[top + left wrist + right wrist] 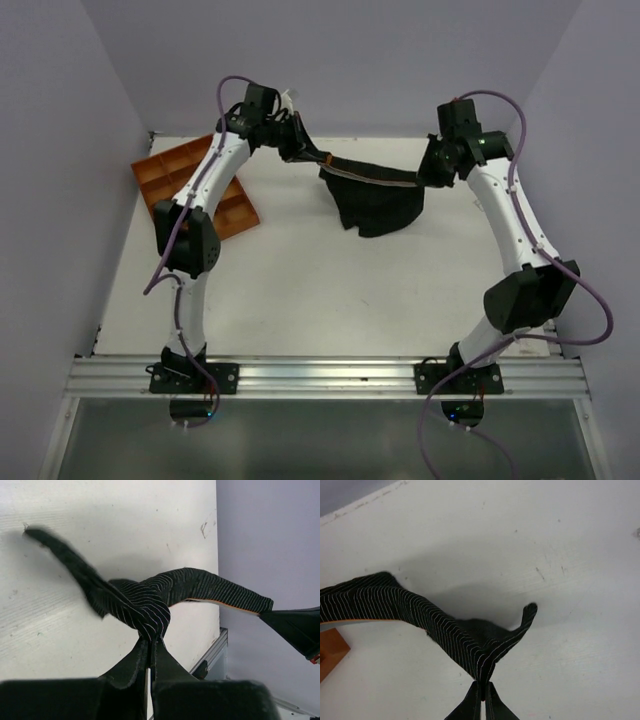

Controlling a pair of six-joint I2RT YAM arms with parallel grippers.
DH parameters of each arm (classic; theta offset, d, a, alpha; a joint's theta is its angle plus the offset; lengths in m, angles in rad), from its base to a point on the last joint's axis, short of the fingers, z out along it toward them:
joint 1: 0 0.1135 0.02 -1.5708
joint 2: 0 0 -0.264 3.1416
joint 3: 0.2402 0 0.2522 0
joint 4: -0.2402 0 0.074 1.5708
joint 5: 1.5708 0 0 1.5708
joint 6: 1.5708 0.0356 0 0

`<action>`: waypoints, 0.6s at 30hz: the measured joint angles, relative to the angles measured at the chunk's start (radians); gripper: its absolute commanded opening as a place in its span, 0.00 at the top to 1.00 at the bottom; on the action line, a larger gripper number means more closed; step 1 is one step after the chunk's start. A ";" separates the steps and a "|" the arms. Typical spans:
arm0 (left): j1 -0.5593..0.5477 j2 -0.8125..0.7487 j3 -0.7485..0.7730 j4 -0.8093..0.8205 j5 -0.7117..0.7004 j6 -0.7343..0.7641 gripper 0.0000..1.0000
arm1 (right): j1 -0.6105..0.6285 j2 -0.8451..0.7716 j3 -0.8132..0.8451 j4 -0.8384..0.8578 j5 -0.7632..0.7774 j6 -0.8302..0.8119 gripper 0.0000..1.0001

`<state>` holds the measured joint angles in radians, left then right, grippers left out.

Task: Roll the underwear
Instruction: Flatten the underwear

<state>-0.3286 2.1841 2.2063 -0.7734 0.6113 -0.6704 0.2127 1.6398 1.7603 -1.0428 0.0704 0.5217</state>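
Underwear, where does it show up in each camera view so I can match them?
Top external: the underwear hangs stretched sideways, upper centre.
Left wrist: centre of the picture, reaching toward the right.
Right wrist: from the left edge down to bottom centre.
Shared landmark: the white table beneath it.

I work in a lab test cell: my white bench [300, 300] is boxed in on three sides by bare lilac walls [350, 60]. An aluminium rail [330, 375] runs along its near edge, and purple cables [221, 100] loop over my arms.
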 measured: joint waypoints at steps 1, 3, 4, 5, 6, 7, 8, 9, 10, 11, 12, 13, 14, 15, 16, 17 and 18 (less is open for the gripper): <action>0.012 0.006 0.000 0.015 0.012 -0.019 1.00 | -0.008 0.009 0.030 0.000 0.000 -0.007 1.00; 0.033 -0.006 -0.031 0.059 0.036 -0.050 1.00 | -0.017 0.008 0.061 0.000 -0.005 -0.019 1.00; 0.041 -0.026 -0.069 0.093 0.044 -0.056 1.00 | -0.017 -0.006 0.061 0.010 -0.010 -0.026 1.00; 0.048 -0.051 -0.118 0.119 0.050 -0.064 1.00 | -0.017 -0.020 0.046 0.019 -0.014 -0.031 1.00; 0.052 -0.088 -0.189 0.152 0.055 -0.068 1.00 | -0.017 -0.047 0.001 0.039 -0.021 -0.034 1.00; 0.053 -0.127 -0.266 0.174 0.060 -0.069 1.00 | -0.016 -0.092 -0.077 0.075 -0.031 -0.037 1.00; 0.053 -0.166 -0.350 0.198 0.066 -0.068 1.00 | -0.014 -0.146 -0.186 0.097 -0.041 -0.037 1.00; 0.051 -0.213 -0.450 0.238 0.072 -0.066 1.00 | -0.014 -0.184 -0.266 0.109 -0.048 -0.037 1.00; 0.050 -0.254 -0.548 0.262 0.080 -0.063 1.00 | -0.014 -0.234 -0.380 0.143 -0.062 -0.035 1.00; 0.046 -0.287 -0.642 0.290 0.089 -0.060 1.00 | -0.014 -0.277 -0.484 0.156 -0.072 -0.031 1.00; 0.042 -0.318 -0.741 0.329 0.097 -0.053 1.00 | -0.014 -0.309 -0.584 0.179 -0.091 -0.026 1.00; 0.038 -0.336 -0.816 0.353 0.101 -0.051 1.00 | -0.012 -0.339 -0.684 0.218 -0.116 -0.021 1.00; 0.031 -0.350 -0.905 0.383 0.109 -0.050 1.00 | -0.011 -0.359 -0.777 0.253 -0.143 -0.016 1.00; 0.023 -0.360 -0.991 0.420 0.115 -0.047 1.00 | -0.010 -0.370 -0.849 0.277 -0.160 -0.009 1.00; 0.013 -0.363 -1.067 0.438 0.117 -0.044 1.00 | -0.009 -0.379 -0.930 0.309 -0.180 -0.004 1.00; 0.000 -0.363 -1.135 0.451 0.113 -0.043 1.00 | -0.008 -0.384 -0.998 0.330 -0.201 0.002 1.00; -0.017 -0.365 -1.198 0.463 0.100 -0.039 0.99 | -0.005 -0.389 -1.056 0.352 -0.219 0.007 1.00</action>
<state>-0.3454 1.8191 1.0080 -0.3103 0.7116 -0.7094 0.2077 1.2507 0.7044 -0.6907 -0.1490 0.5285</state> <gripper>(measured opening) 0.018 0.023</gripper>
